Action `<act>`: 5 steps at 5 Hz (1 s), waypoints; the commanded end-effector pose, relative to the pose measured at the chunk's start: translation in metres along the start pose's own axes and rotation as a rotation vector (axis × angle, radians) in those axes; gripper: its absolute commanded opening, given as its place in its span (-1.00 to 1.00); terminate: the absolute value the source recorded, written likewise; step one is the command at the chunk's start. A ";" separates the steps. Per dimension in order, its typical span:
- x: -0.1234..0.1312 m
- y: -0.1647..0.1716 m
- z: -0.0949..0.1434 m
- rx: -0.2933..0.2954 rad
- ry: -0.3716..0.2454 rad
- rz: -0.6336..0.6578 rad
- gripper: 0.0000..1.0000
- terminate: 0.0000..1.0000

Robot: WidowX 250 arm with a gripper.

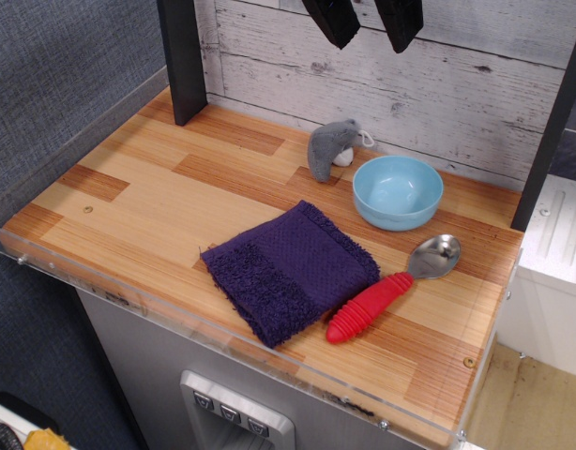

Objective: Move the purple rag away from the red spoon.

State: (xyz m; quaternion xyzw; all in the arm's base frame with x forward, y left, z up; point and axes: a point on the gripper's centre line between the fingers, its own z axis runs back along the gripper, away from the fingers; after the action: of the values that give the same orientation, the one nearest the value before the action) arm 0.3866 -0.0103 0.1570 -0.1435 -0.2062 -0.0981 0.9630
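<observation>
The purple rag [290, 269] lies folded flat on the wooden tabletop, near the front edge. The red spoon [389, 292] lies right beside it on the right; its ribbed red handle nearly touches the rag's right corner and its silver bowl points toward the back right. My gripper [365, 23] hangs high above the back of the table at the top edge of the view. Its two dark fingers are spread apart and hold nothing. It is well away from the rag.
A light blue bowl [398, 192] stands behind the spoon. A small grey plush toy [330, 147] sits to the bowl's left near the plank wall. A dark post [183, 56] stands at the back left. A clear acrylic lip [128, 291] runs along the front edge.
</observation>
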 end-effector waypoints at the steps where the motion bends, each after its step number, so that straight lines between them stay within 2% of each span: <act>1: 0.000 0.000 0.000 0.000 0.000 0.000 1.00 -1.00; 3: -0.027 0.007 0.011 0.029 -0.015 0.018 1.00 -1.00; 5: -0.070 0.010 0.008 0.055 0.052 -0.066 1.00 -1.00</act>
State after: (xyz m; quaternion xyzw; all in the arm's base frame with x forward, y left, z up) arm 0.3178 0.0073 0.1141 -0.1160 -0.1606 -0.1266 0.9720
